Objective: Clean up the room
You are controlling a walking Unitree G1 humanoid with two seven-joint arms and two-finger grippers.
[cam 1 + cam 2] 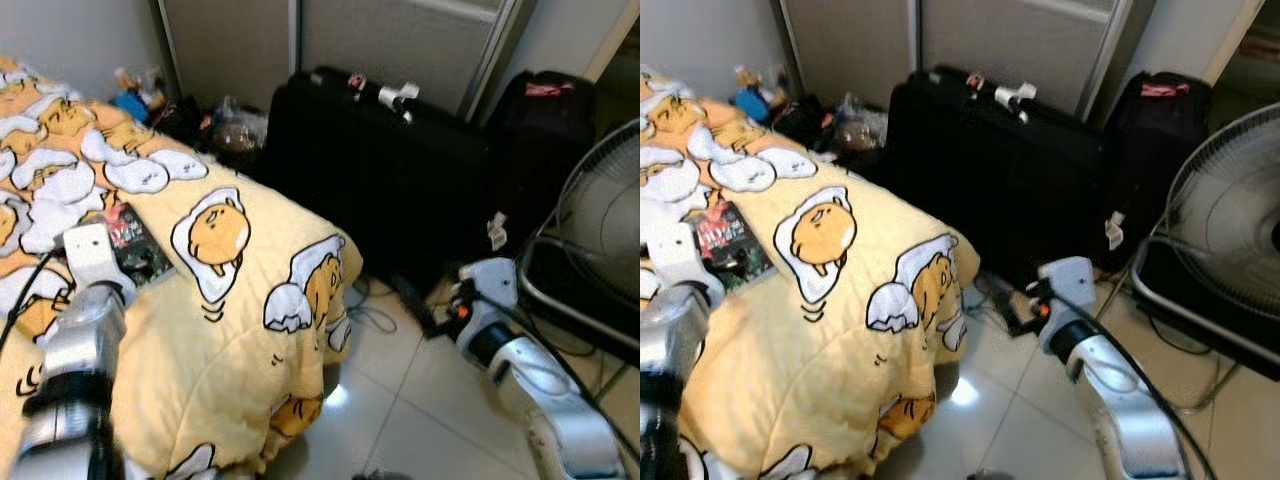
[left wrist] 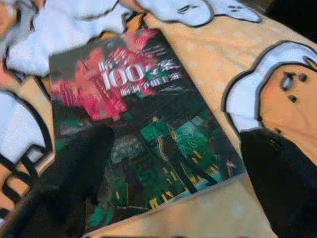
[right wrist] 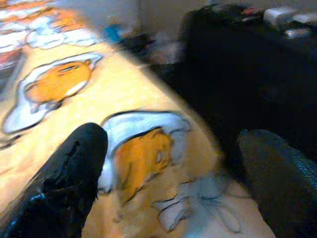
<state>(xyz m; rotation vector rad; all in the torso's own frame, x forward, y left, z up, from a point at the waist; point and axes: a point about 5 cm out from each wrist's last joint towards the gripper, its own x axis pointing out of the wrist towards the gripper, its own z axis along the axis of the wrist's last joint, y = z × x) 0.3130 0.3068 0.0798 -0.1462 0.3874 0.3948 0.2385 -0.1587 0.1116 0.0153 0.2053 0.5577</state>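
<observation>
One book [image 2: 143, 144] on the bed, dark glossy cover with red and green artwork and a big "100" in white, lying flat on the yellow blanket [image 1: 250, 330] printed with cartoon egg characters. The left gripper [image 2: 173, 188] is right over it with its two black fingers spread wide; one finger [image 2: 79, 173] sits over the near part of the cover and the other [image 2: 282, 173] is off past the book's edge over the blanket, so the book lies partly between them and under them. I can't tell whether either finger is actually touching it. The right gripper [image 3: 173, 173] is off the side of the bed, also spread open with nothing between the fingers, pointing at the blanket's hanging corner, with tiled floor [image 1: 420, 420] under the arm. Other stuff: two black suitcases, a big one [image 1: 380, 170] standing beyond the right gripper with some small white bits on top, and a second [image 1: 545, 110] further right with a pink tag. One floor fan [image 1: 605, 200] off to the right of the right arm, cables on the floor near its base. There's a heap of bags and small clutter [image 1: 190, 110] in the corner between the bed and the big suitcase, too blurry to count.
</observation>
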